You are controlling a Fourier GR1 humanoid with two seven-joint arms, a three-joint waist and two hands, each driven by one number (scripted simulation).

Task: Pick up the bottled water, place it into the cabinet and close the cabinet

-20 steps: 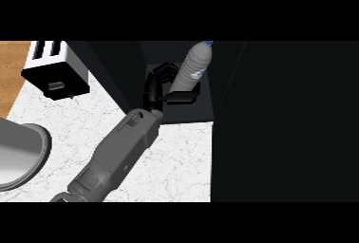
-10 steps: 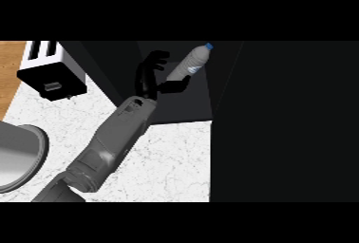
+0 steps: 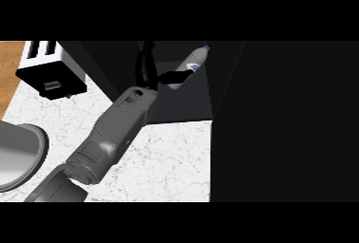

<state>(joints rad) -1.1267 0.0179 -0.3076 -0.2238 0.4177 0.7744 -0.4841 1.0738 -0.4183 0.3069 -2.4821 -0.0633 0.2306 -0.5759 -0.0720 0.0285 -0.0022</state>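
Change since half a second earlier: arm extended further up the view; bottled water no longer carried, settled slightly lower inside the dark cabinet opening.

Count: one bottle; one hand in view, which side it belongs to is unclear; one grey forearm; one toaster; one grey round vessel.

Bottle: long axis tilted, cap end pointing up and slightly right, base down-left. Located inside the cabinet's shaded interior, above the marbled counter.

Hand: black fingers open and pointing up the view, thumb projecting right against the bottle's base.

Obscured: bottle base hidden by the thumb; hand black against dark cabinet, outline hard to read; large black panel fills the right side; vessel cut off at the left edge, toaster at the top.
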